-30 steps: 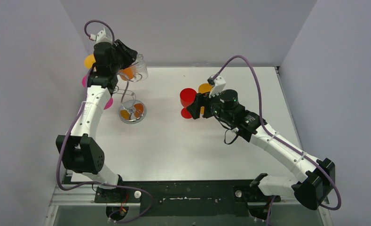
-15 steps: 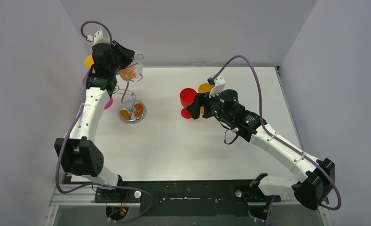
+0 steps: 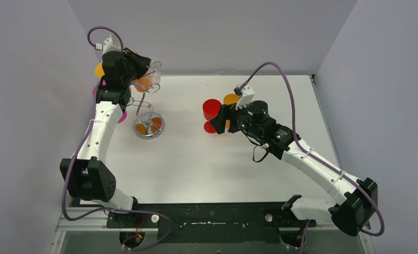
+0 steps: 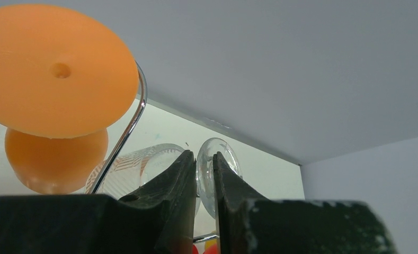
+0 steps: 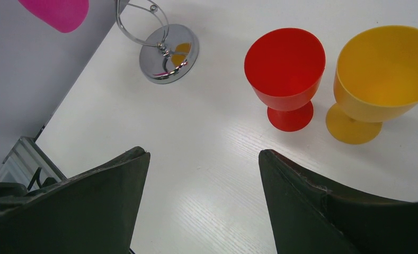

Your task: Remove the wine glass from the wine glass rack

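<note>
clear wine glass (image 4: 221, 150) is pinched in the left gripper (image 4: 205, 161). left wrist view shows the two dark fingers (image 4: 169, 201) almost closed, only a thin gap, clamped on what looks like the stem, with the round clear foot on one side and the patterned bowl on the other. same view shows an orange glass (image 4: 58, 69) hanging just beside it on a chrome wire arm of the wine glass rack (image 4: 126, 129). cannot tell if the clear glass is free of the wire.

top view adds what the wrist misses: the left arm reaches up high at the far-left corner, the glass is at rack-top level, and the rack's round shiny base sits on the white worktop (image 3: 196, 169) below.

right wrist view — right gripper (image 5: 204, 159) is spread wide, holding nothing, over the worktop. a red goblet (image 5: 285, 63) and a yellow goblet (image 5: 387, 74) stand upright side by side, well apart from the rack base. a pink glass (image 5: 58, 10) shows at the frame's top-left edge.
</note>
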Controlling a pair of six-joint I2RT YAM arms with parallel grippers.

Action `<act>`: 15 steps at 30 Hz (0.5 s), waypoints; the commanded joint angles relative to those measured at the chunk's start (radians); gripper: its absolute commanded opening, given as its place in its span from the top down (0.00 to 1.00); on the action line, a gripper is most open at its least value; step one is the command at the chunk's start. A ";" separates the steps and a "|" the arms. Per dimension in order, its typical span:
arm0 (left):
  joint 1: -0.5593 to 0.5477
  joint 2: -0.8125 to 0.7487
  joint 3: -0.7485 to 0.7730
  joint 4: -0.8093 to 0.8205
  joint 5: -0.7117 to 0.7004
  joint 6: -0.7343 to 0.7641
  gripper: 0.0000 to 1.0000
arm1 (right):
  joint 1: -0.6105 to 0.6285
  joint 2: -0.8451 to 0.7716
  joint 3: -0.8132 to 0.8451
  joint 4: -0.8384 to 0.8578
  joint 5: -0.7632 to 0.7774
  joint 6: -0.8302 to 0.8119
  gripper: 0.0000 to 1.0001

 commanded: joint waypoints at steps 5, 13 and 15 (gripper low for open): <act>0.010 -0.080 0.001 0.035 0.032 -0.013 1.00 | -0.008 -0.007 0.005 0.058 -0.014 0.017 0.23; 0.023 -0.097 -0.040 0.063 0.069 -0.032 1.00 | -0.008 -0.006 0.007 0.057 -0.017 0.018 0.23; 0.026 -0.096 -0.048 0.093 0.085 -0.048 1.00 | -0.007 -0.005 0.005 0.058 -0.019 0.020 0.23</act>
